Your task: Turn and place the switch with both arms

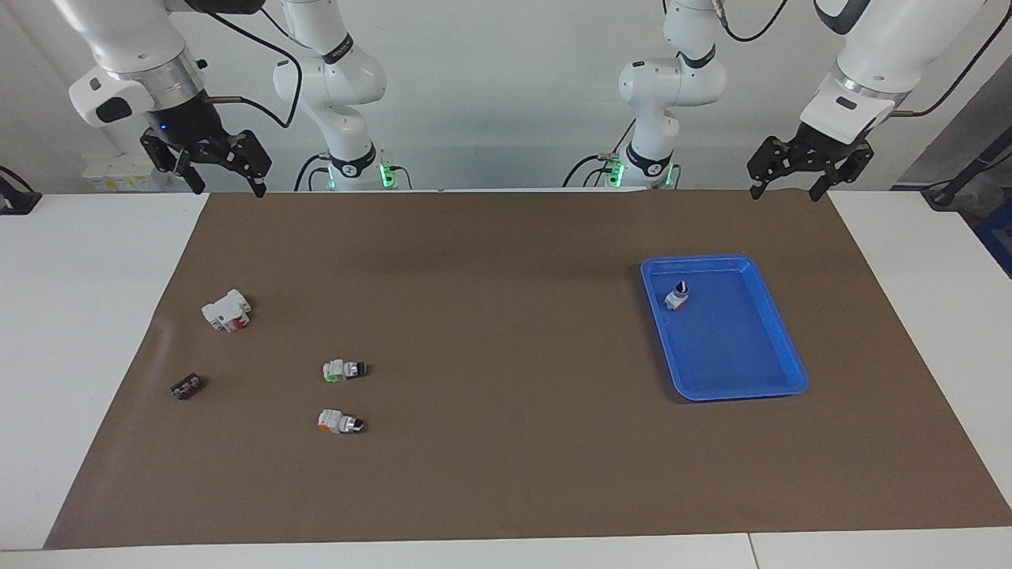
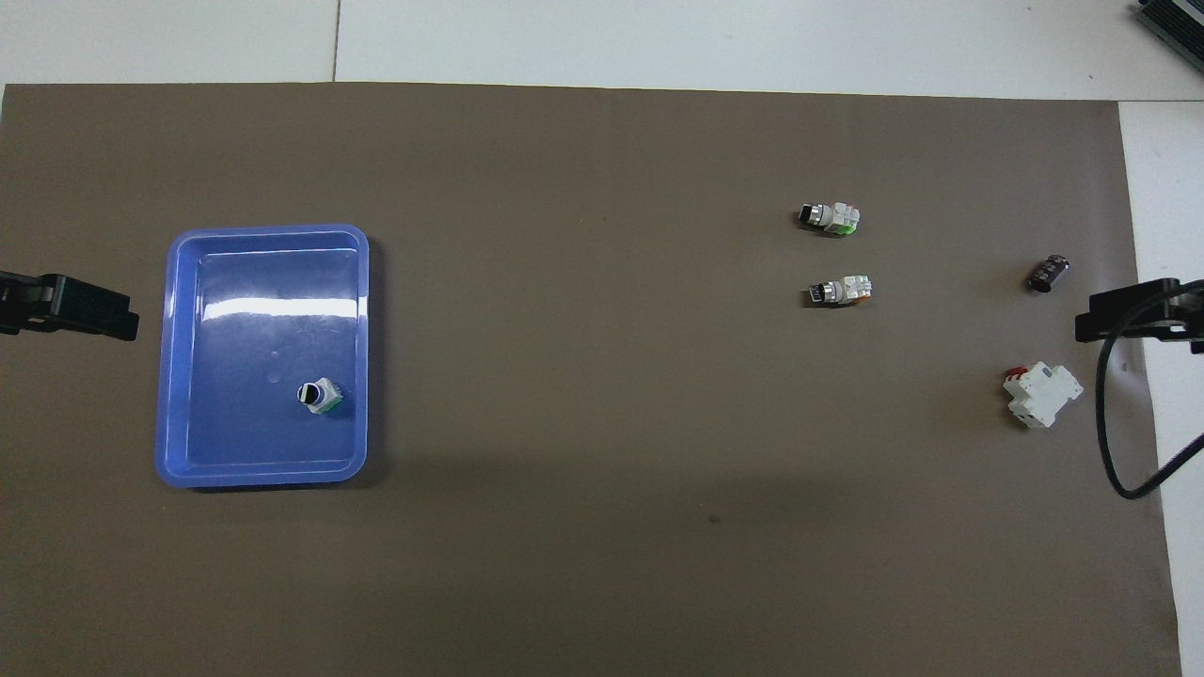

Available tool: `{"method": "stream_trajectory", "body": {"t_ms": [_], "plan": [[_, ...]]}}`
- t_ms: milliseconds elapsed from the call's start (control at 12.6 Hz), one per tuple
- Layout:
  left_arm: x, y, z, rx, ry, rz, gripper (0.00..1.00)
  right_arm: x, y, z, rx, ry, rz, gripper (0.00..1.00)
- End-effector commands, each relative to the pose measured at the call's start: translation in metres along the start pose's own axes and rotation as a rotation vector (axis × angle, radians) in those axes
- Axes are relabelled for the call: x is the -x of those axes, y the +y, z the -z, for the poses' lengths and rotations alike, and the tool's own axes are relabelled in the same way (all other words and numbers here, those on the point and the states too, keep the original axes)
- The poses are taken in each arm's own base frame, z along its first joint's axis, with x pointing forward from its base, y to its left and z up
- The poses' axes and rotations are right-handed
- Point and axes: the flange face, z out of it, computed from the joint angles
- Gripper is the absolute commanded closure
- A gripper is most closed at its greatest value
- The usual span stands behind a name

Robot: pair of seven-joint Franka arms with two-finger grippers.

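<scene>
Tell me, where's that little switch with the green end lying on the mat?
The green-ended switch lies on its side on the brown mat toward the right arm's end of the table, just nearer to the robots than the orange-ended switch.

Lighting bright, even, diffuse from above. White glare streak on the blue tray (image 2: 268, 307) floor in the overhead view; soft shadow along the tray's robot-side edge, faint shadows beside small parts on the brown mat (image 1: 506, 442). Both views sharp, no blur.
</scene>
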Motion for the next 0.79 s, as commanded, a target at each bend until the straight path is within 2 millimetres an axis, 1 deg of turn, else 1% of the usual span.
{"method": "stream_trajectory", "body": {"t_ms": [0, 79, 159, 238, 397, 476, 556, 635, 714], "plan": [[0.009, 0.001, 0.002, -0.009, -0.019, -0.001, 0.0, 0.007, 0.0, 0.001, 0.008, 0.007, -0.013, 0.0], [0.008, 0.002, 0.005, -0.008, -0.018, -0.002, 0.0, -0.001, 0.0, 0.003, 0.008, 0.059, -0.061, 0.0], [0.006, 0.001, 0.008, -0.004, -0.011, -0.003, 0.0, -0.005, 0.002, -0.008, 0.027, 0.064, -0.121, 0.0], [0.006, 0.004, 0.008, 0.016, -0.013, -0.006, 0.0, -0.008, 0.004, -0.023, 0.053, 0.052, -0.197, 0.0], [0.007, -0.002, 0.008, 0.021, -0.04, 0.007, 0.0, -0.02, 0.002, -0.058, 0.041, 0.085, -0.473, 0.0], [0.001, -0.003, 0.013, 0.014, -0.03, 0.008, 0.0, -0.023, 0.003, -0.078, 0.032, 0.099, -0.563, 0.0], [0.001, -0.002, 0.014, 0.011, -0.03, 0.005, 0.0, -0.027, 0.003, -0.095, 0.027, 0.093, -0.629, 0.0], [0.001, 0.0, 0.015, 0.011, -0.026, 0.001, 0.0, -0.039, 0.0, -0.12, 0.023, 0.07, -0.738, 0.0], [0.004, -0.001, 0.014, 0.01, -0.032, 0.007, 0.0, -0.052, -0.006, -0.142, 0.018, 0.073, -0.867, 0.0]]}}
